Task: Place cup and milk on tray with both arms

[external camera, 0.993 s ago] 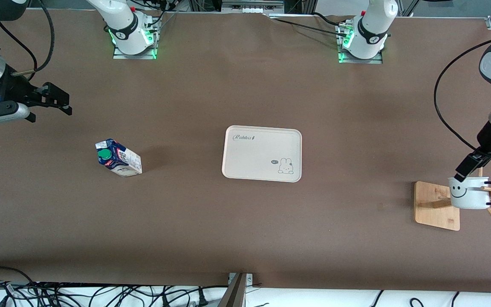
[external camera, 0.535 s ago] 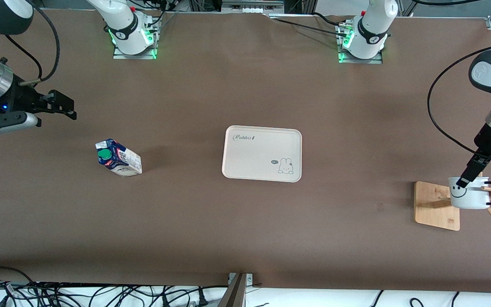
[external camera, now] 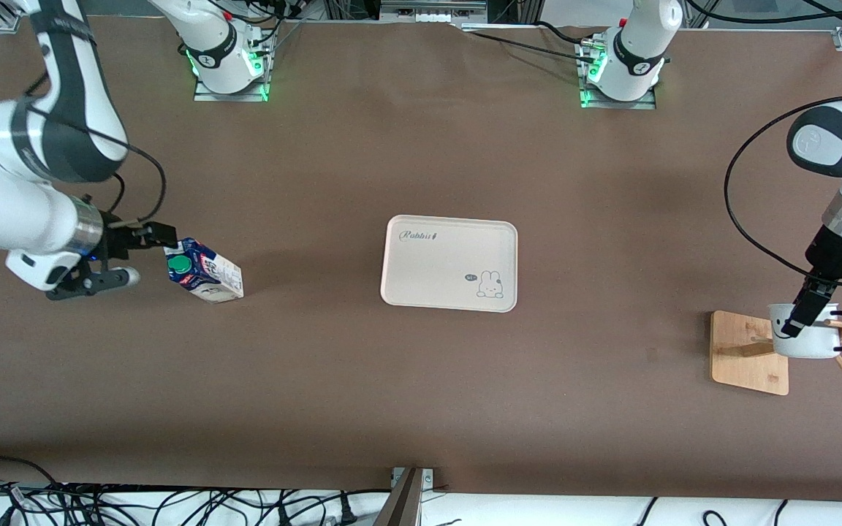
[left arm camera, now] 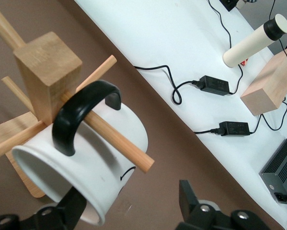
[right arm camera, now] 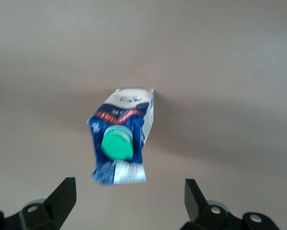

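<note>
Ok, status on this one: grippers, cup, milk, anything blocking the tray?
Right gripper open beside the milk. Left gripper open, astride the cup rim, cup hanging on the wooden rack. Tray bare, path unobstructed.

From my station I see a brown matte table (external camera: pixel 421 146) filling nearly the whole frame. Along the bottom edge runs a white floor strip (external camera: pixel 538 511) with tangled black cables (external camera: pixel 136 504) at lower left. Metal framing (external camera: pixel 432 11) sits at top centre. In the left wrist view, upper right, white floor holds black power bricks (left arm camera: pixel 215 85), a cream cylinder (left arm camera: pixel 256 40) and a wooden block (left arm camera: pixel 270 84).
</note>
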`<control>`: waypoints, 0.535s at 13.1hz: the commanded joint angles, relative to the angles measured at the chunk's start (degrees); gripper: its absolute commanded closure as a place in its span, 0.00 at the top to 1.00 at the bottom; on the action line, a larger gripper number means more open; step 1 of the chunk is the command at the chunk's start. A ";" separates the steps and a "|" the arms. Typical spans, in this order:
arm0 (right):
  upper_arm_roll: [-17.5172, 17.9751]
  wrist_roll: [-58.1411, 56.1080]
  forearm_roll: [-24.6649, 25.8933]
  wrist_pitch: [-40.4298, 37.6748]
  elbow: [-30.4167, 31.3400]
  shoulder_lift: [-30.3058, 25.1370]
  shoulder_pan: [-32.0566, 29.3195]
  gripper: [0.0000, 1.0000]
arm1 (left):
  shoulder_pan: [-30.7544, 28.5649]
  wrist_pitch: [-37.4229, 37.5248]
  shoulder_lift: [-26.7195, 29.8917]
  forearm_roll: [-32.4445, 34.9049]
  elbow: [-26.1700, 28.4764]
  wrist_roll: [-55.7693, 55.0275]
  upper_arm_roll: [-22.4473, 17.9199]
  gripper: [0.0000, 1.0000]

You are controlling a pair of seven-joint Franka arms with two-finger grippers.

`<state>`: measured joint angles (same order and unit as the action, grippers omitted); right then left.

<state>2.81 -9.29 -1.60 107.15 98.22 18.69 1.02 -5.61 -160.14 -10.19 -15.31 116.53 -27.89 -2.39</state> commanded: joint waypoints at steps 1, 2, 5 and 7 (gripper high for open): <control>0.44 -0.12 -0.25 4.38 4.08 0.46 -0.14 1.00 | 0.08 -1.05 -0.89 -1.65 -0.96 1.96 0.20 0.33; 0.44 -0.03 -0.25 4.47 4.08 0.65 -0.14 1.00 | -0.19 -0.97 -0.80 -1.74 -0.96 1.97 0.20 0.22; 0.53 0.06 -0.33 3.95 3.99 0.65 -0.14 1.00 | -0.36 -0.70 -0.54 -1.74 -0.96 1.88 0.11 0.08; 0.62 0.06 -0.51 3.34 3.21 0.39 -0.05 1.00 | -0.45 -0.53 -0.36 -1.65 -0.96 1.88 0.11 0.00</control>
<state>3.11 -9.28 -1.69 110.98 101.17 20.08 1.07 -5.68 -160.63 -10.20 -15.69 116.37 -27.84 -2.12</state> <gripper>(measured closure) 0.000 0.907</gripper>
